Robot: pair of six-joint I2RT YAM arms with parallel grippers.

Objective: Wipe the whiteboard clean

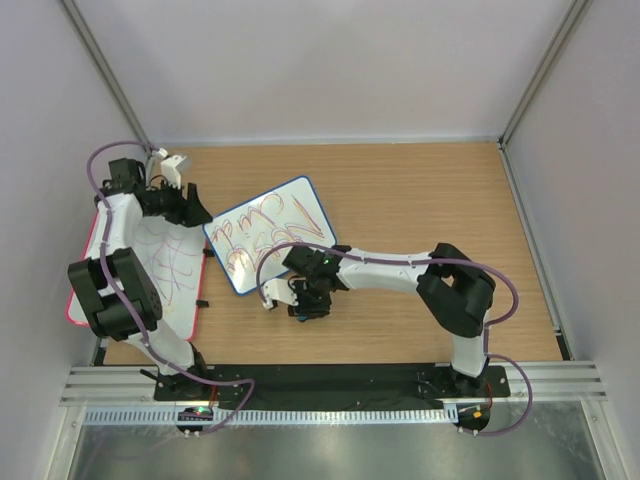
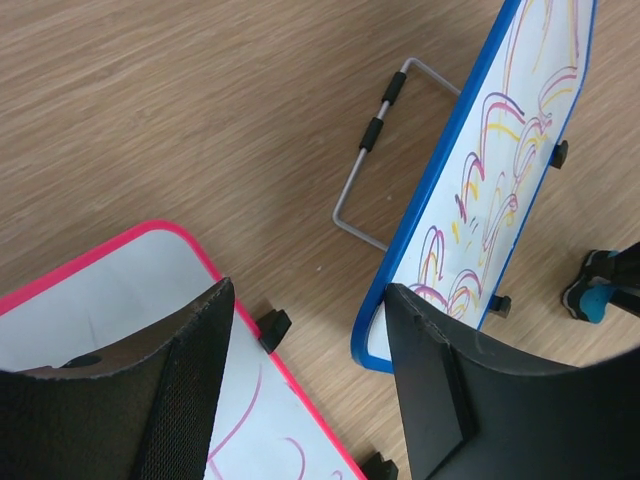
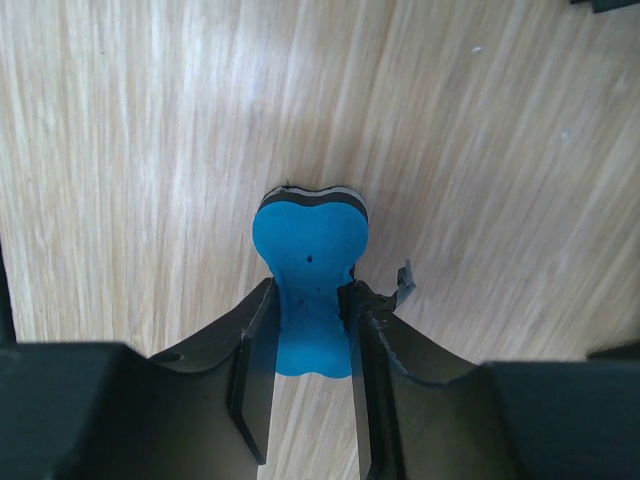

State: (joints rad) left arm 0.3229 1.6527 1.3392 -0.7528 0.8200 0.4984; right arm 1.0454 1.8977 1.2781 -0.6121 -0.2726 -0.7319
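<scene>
Your right tool (image 3: 308,292) clamps the blue eraser (image 3: 310,235).
The scribbled whiteboard (image 1: 270,232) sits at its 11 o'clock; your left tool (image 2: 305,300) gapes apart.

At the centre of the frame, the black two-finger gripper (image 3: 308,300) pinches a blue foam eraser (image 3: 310,235) at its narrow waist, one finger pressed to each side. The eraser's rounded upper lobe juts past the fingertips, edged along its top with thin white and black layers. Pale wood-grain tabletop (image 3: 130,130) fills the background. A small grey metal tab (image 3: 405,280) sticks out beside the finger at right of frame.
</scene>
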